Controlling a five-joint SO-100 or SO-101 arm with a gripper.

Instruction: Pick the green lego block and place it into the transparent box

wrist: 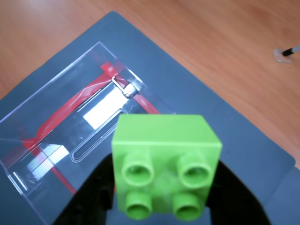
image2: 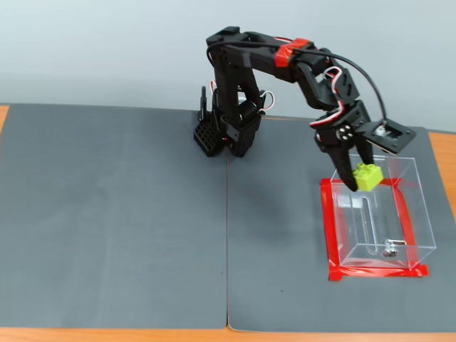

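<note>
Two black fingers [wrist: 89, 197] of the hand [image2: 354, 178] pinch the green lego block [wrist: 165, 165] from either side, so the brick sits squarely between them, held clear of the surface [image2: 128, 214]. In the wrist view the block fills the lower middle of the frame, its four round studs turned toward the camera, with one dark finger at its left flank and the other at its right. In the fixed view the block [image2: 368, 176] hangs at the tips of the hand, over the far edge of the transparent box [image2: 410, 214], above the open top and not yet down inside it. The box stands near the right edge of the grey surface, toward the near right corner, its base framed by red tape [image2: 328, 235]. Through the clear walls the wrist view shows a long slot [wrist: 96, 136] and a small metal fitting [wrist: 127, 89] on the box.
</note>
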